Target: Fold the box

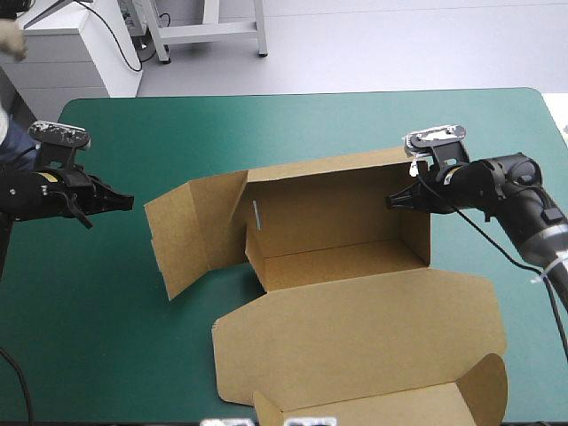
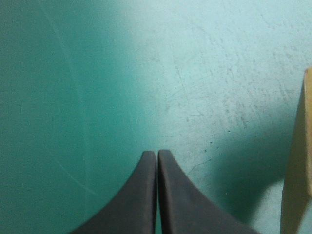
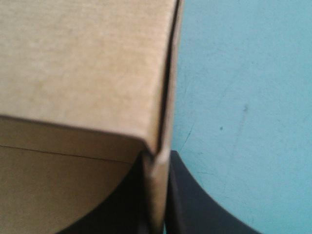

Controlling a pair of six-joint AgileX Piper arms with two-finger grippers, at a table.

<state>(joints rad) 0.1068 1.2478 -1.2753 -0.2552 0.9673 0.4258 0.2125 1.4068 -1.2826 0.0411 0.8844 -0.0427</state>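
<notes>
Box of brown cut board [image 1: 337, 222] stands central on the teal-green desk [image 1: 266, 124], walls raised, lid flat nearward. Right claw [image 1: 390, 201] pinches its right wall. Left claw [image 1: 129, 202], closed and empty, hovers left of it.

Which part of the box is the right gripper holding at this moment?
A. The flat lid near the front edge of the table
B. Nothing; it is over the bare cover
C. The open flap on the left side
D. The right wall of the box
D. In the right wrist view the right wall of the box stands between the black fingers of the right gripper, which are all but shut on it.
</notes>
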